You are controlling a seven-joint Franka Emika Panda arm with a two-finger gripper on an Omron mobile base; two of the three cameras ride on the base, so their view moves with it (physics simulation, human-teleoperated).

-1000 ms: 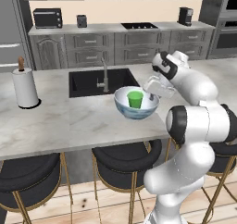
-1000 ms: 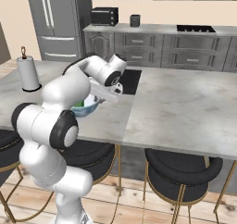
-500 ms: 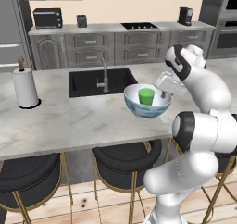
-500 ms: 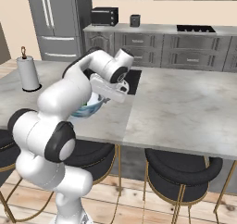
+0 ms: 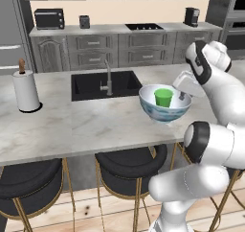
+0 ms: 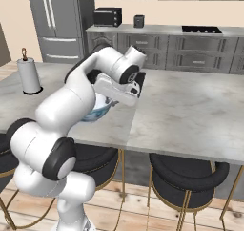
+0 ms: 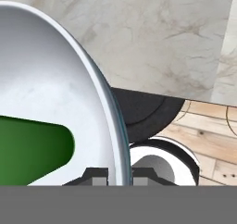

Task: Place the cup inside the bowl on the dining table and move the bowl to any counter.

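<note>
— Two dark fingertips (image 7: pixel 99 176) pinch the rim of the bowl (image 5: pixel 165 109), one inside and one outside. Do you see them?

— Yes. The gripper (image 7: pixel 115 177) is closed tight on the bowl's edge. What is in the bowl?

— One little green cup (image 5: pixel 163 98) stands in the white middle of it.

— Is the bowl on the dining table (image 5: pixel 81 125)?

— No, it is up in the air, over the near edge of the table, just right of the black sink (image 5: pixel 103 84). It tips a little.

— What is under it?

— Black stools (image 5: pixel 128 163) with gold legs, and the wood floor (image 7: pixel 210 135).

— And on the left?

— A paper towel roll (image 5: pixel 25 90) stands on the table, well away from the bowl.

— What is far back?

— The counter (image 5: pixel 119 29) with grey drawers. A black microwave (image 5: pixel 49 18), a small dark box (image 5: pixel 84 21) and a coffee maker (image 5: pixel 192 16) sit on it.
</note>
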